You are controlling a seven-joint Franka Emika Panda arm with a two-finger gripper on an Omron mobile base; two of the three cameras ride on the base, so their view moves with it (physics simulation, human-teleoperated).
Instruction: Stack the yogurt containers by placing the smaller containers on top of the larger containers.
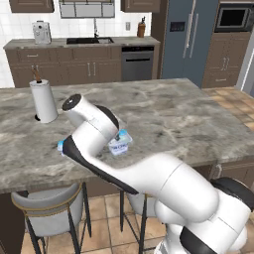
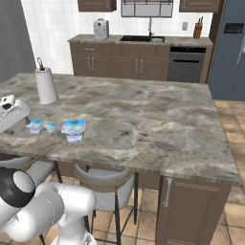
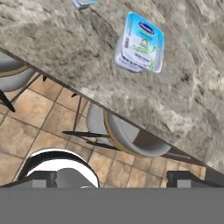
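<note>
Near the front edge of the island counter (image 2: 143,119), toward its left end, sits the larger tub (image 2: 74,129), upright, light-blue lid up. Two smaller cups just left of it: one (image 2: 35,126) further left, the other (image 2: 50,127) between, both apart from the tub. Nothing stacked yet. In the left base view the tub (image 1: 119,143) peeks out right of the forearm, one cup (image 1: 60,145) left of it. Paper towel roll (image 2: 46,86) stands farther back on the left. Stools (image 2: 103,179) tuck under the near edge. Gripper (image 3: 113,179) hangs off the counter's front edge over the floor; the hand view shows the tub (image 3: 141,43) ahead of it and a cup (image 3: 83,3) beyond. Fingertips (image 3: 43,179) stand wide apart, holding nothing. Judgement: the next reach must go forward and left of the tub to a cup.
</note>
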